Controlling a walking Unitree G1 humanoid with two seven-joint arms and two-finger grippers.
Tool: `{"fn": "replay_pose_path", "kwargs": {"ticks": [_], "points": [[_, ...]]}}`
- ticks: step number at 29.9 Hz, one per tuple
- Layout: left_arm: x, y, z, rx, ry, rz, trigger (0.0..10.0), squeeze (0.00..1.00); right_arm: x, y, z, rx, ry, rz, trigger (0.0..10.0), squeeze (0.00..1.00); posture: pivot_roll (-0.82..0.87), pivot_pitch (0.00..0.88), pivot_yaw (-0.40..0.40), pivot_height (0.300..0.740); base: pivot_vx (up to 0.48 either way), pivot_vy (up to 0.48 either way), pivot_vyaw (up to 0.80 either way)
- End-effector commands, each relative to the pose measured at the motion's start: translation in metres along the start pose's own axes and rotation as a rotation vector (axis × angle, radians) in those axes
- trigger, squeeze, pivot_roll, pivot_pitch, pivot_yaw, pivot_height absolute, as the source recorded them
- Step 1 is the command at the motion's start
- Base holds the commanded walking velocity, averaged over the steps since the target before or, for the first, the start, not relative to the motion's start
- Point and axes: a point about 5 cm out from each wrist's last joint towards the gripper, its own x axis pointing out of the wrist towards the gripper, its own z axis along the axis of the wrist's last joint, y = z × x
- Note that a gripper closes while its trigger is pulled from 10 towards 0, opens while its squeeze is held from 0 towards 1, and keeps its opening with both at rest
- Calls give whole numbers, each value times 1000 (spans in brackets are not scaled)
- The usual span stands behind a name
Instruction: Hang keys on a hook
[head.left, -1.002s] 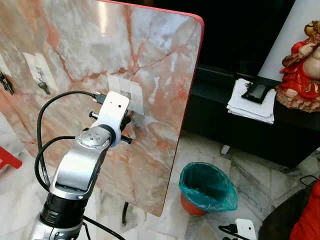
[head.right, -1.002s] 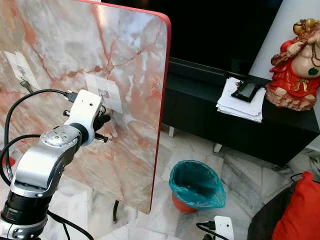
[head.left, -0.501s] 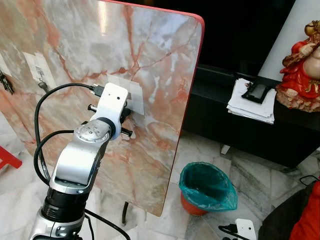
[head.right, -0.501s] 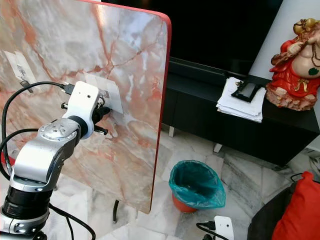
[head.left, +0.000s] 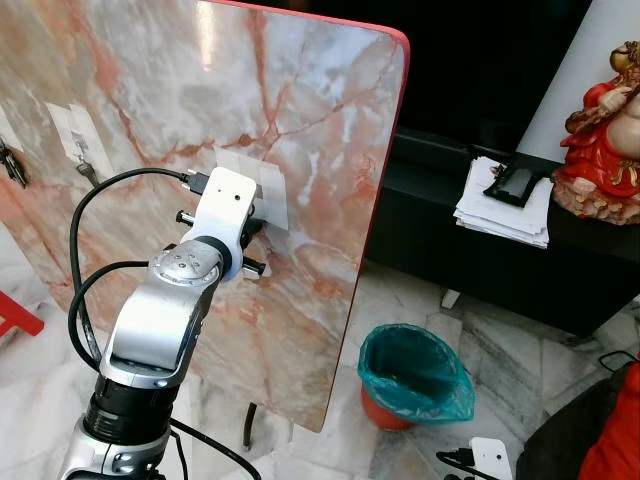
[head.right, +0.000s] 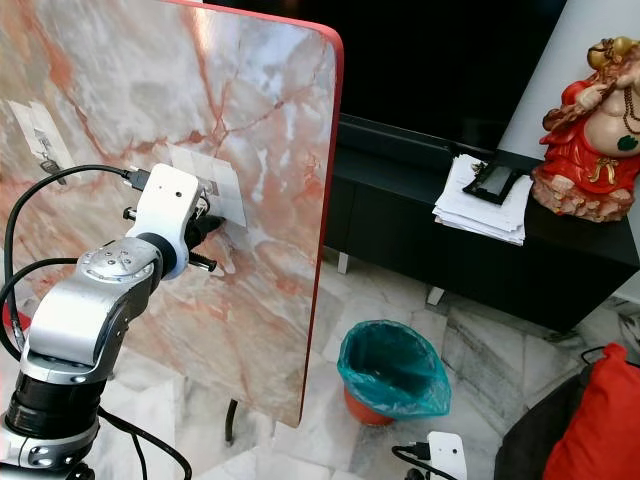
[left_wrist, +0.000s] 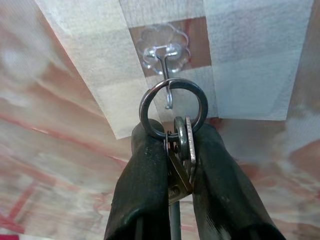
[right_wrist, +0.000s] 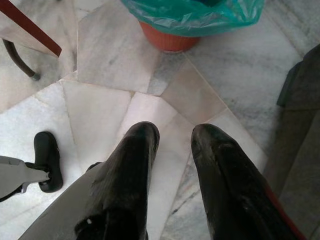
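The left gripper (left_wrist: 175, 145) pinches the keys (left_wrist: 181, 155) tight between its fingers, right up by the marble board (head.left: 300, 120). The key ring (left_wrist: 173, 107) is in front of the clear hook (left_wrist: 166, 75)

Left arm raised and extended forward, its left gripper (left_wrist: 175, 150) with both black fingers (left_wrist: 145, 190) clamped together on a load; right gripper (right_wrist: 172, 150) hanging downward, fingers parted.

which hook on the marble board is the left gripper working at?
The clear flower-shaped hook on the taped patch nearest the board's red edge. The left gripper holds the key ring at it; the far-left hook already carries keys.
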Motion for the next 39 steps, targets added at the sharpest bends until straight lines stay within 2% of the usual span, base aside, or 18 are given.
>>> {"fn": "replay_pose_path", "kwargs": {"ticks": [1, 9, 23, 33, 39], "points": [[-2, -4, 5, 7, -20, -17, 10000, 0, -1, -5, 2, -11, -9, -12, 10000, 0, 7, 0, -92, 740, 0, -345, 500], [-1, -4, 4, 4, -15, -12, 10000, 0, -1, -5, 1, 24, -11, -17, 10000, 0, 8, 0, -93, 740, 0, -345, 63], [-1, 6, 4, 9, -1, 32, 10000, 0, -1, -5, 1, 21, -9, -13, 10000, 0, 4, 0, -94, 740, 0, 0, 0], [-2, 21, -4, 20, 28, 78, 10000, 0, -1, -5, 1, 17, -6, -11, 10000, 0, 7, 0, -95, 740, 0, 0, 0], [-3, 21, -8, 16, 31, 79, 10000, 0, -1, -5, 1, 17, -6, -10, 10000, 0, 8, 0, -93, 740, 0, 0, 0]]}}
